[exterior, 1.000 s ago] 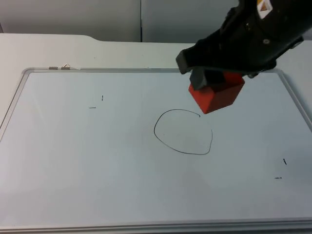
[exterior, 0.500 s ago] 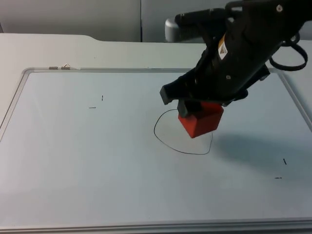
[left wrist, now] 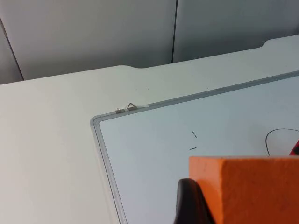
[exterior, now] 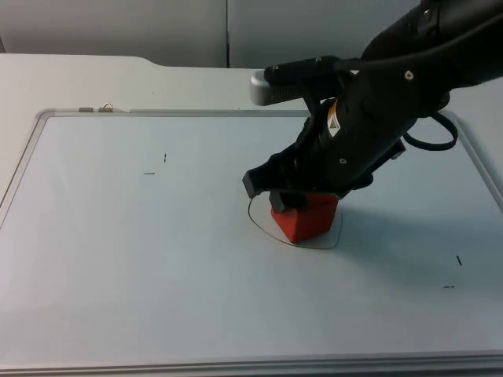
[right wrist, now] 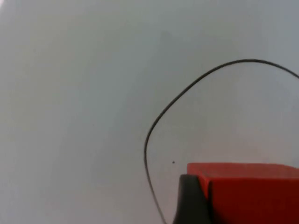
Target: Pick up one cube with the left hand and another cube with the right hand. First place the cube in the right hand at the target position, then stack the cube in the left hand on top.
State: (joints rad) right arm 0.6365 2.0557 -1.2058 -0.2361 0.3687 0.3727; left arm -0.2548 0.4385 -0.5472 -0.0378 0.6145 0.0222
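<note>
From above, the right pincer (exterior: pixel 302 206) clamps the red cube (exterior: pixel 305 218) inside the drawn circle (exterior: pixel 259 224) on the bench (exterior: pixel 118 275): placing step.

The left pincer (left wrist: pixel 196 205) waits, gripping the orange cube (left wrist: pixel 252 186).

Next: release, withdraw.

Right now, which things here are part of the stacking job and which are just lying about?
Part of the job:
- red cube, held by the right gripper over the drawn circle
- orange cube, held in the left gripper

Just lying about:
- whiteboard with small pen marks
- metal clip on its frame
</note>
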